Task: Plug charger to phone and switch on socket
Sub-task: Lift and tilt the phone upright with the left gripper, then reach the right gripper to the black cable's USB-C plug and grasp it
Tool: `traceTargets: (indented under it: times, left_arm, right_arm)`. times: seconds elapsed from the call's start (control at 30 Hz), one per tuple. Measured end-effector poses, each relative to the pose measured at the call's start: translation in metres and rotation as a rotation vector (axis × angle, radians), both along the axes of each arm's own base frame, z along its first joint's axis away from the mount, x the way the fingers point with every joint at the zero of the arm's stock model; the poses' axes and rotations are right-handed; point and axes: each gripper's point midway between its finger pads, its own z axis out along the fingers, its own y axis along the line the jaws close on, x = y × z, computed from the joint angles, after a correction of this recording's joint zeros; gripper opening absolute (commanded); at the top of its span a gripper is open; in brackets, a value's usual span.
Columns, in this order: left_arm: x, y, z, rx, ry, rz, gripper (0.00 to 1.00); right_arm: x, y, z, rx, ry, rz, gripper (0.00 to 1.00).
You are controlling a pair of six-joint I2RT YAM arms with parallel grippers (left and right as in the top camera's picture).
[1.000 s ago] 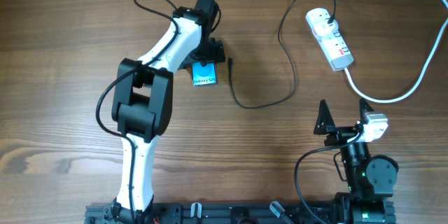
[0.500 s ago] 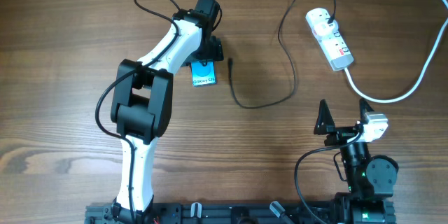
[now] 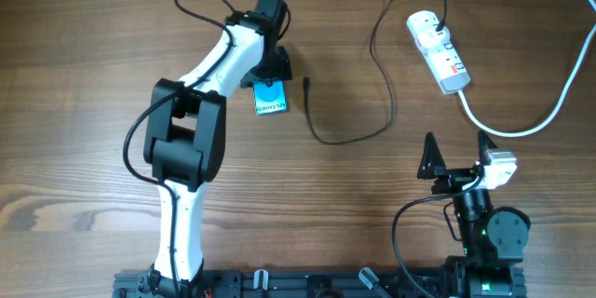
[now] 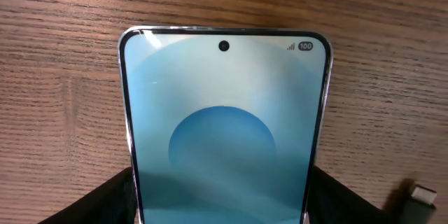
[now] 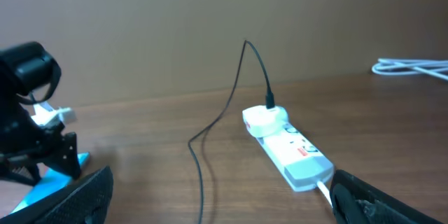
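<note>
A wooden tabletop (image 3: 93, 56) is seen from above, with a robot arm at each side. The phone (image 4: 222, 112) lies flat and screen-up, glowing pale blue, under the left hand (image 4: 220, 189).

The step in hand is judged to be securing the phone so the charger can be plugged in. It would be done best if the phone were taken squarely by its 2 long edges, pressed evenly, kept flat on the wood and not slid – with its port end left free.

In the left wrist view, the 2 dark fingers (image 4: 98, 199) are set partly apart, 1 on each side of the phone and right against its edges. It cannot be told whether they are pressing it or only flanking it.

The charger's plug tip (image 3: 305, 84) lies just beside the phone, untouched. Its thin black cable (image 3: 386, 102) loops away to the socket (image 3: 440, 53), which lies well apart at the far right with a thick white cord (image 3: 549, 116).

The right hand (image 3: 456, 152) is spread wide and holds nothing – it is parked near its base.
</note>
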Motion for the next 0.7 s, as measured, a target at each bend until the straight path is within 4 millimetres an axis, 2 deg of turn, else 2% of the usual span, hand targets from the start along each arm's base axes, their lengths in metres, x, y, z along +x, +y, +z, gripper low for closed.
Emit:
traceTargets:
  times: [0.1,0.3,0.4,0.5,0.57,0.63,0.7]
  left_arm:
    - [-0.001,-0.001,0.003,-0.073,0.019,0.014,0.69]
    - [-0.005,-0.007,0.01,-0.252,0.074,0.032,0.69]
    - [-0.008,-0.011,0.012,-0.325,0.098,0.037,0.69]
    - [-0.01,-0.018,0.015,-0.387,0.117,0.035,0.69]
    - [-0.012,-0.022,0.017,-0.416,0.126,0.029,0.69]
    - [-0.013,-0.027,0.019,-0.447,0.135,0.023,0.68]
    - [-0.014,-0.031,0.021,-0.473,0.14,0.015,0.68]
  right_arm:
    - [-0.002,0.011,0.014,0.011,-0.057,0.065,1.0]
    - [-0.007,0.032,0.019,0.027,-0.016,0.193,1.0]
    - [-0.008,0.039,0.039,0.036,0.03,0.235,1.0]
    - [-0.003,0.05,0.077,0.046,0.104,0.3,1.0]
    - [0.005,0.058,0.097,0.058,0.205,0.352,1.0]
    - [0.016,0.063,0.106,0.085,0.347,0.389,1.0]
    - [0.035,0.067,0.114,0.108,0.481,0.424,1.0]
